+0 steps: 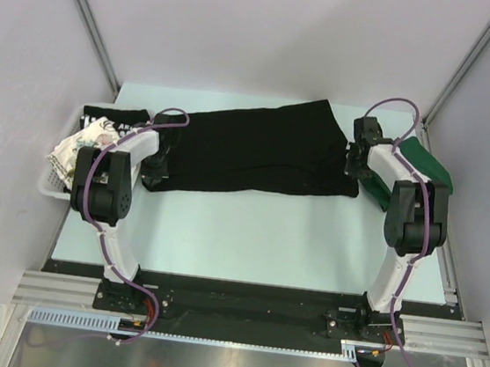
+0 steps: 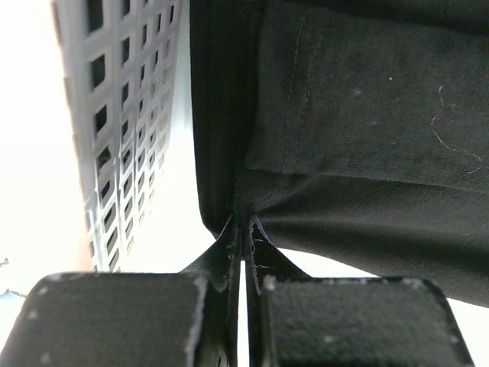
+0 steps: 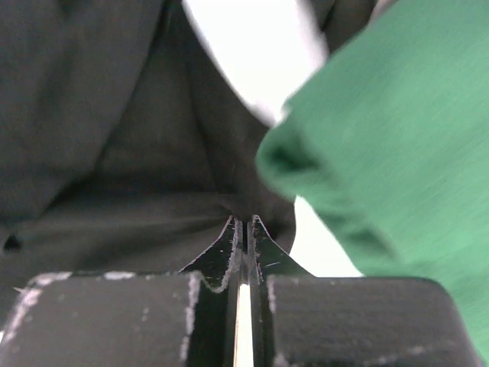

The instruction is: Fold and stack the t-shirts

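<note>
A large plain black t-shirt (image 1: 262,150) lies spread across the back of the table. My left gripper (image 1: 154,170) is shut on its left edge; in the left wrist view the fingertips (image 2: 243,223) pinch the black cloth (image 2: 367,115). At the shirt's right edge my right gripper (image 1: 353,165) is shut on the black cloth (image 3: 114,138), its tips (image 3: 243,222) pinching it. A dark green t-shirt (image 1: 419,168) (image 3: 397,138) lies folded at the right, close beside the right gripper. A black t-shirt with white lettering (image 1: 110,121) and a white floral one (image 1: 76,147) lie in the basket.
A white slatted plastic basket (image 1: 54,184) stands at the table's left edge, right beside my left gripper; its wall (image 2: 122,115) fills the left of the left wrist view. Walls enclose the table on three sides.
</note>
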`<state>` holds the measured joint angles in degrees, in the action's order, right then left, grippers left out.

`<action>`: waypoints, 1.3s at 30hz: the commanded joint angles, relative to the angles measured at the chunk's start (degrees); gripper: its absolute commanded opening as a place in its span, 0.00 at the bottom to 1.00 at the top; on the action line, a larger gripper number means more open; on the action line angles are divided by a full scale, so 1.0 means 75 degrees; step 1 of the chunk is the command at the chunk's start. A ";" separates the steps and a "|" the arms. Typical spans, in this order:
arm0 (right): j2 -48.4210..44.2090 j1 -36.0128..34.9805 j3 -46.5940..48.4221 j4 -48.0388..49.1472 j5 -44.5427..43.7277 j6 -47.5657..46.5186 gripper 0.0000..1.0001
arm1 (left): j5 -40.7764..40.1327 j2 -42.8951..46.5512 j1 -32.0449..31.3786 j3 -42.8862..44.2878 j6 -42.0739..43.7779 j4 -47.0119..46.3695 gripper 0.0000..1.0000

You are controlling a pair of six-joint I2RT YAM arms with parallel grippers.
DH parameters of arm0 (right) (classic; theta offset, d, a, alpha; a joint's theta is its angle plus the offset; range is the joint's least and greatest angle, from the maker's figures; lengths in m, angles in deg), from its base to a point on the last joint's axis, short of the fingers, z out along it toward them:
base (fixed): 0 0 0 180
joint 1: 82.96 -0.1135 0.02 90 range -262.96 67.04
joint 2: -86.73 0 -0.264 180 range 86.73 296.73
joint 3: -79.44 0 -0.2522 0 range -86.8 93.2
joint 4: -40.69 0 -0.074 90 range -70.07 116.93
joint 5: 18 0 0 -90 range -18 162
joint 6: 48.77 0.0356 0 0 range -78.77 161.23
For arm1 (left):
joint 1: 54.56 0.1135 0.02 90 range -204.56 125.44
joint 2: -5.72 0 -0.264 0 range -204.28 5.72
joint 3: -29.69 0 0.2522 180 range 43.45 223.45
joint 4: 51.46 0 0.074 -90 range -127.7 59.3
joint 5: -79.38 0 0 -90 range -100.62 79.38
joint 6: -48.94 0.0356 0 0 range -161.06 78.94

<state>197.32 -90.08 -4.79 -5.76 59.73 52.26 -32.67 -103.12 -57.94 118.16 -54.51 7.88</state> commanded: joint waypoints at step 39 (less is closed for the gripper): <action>0.2763 0.0234 0.4310 -0.0095 0.0523 -0.0767 0.00 | -0.0295 -0.0102 0.0216 0.0233 0.0153 0.0239 0.00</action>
<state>216.90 -88.57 24.50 -6.72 63.73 47.56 -32.69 -103.14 -57.91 118.19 -54.05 8.10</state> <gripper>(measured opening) 0.020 0.006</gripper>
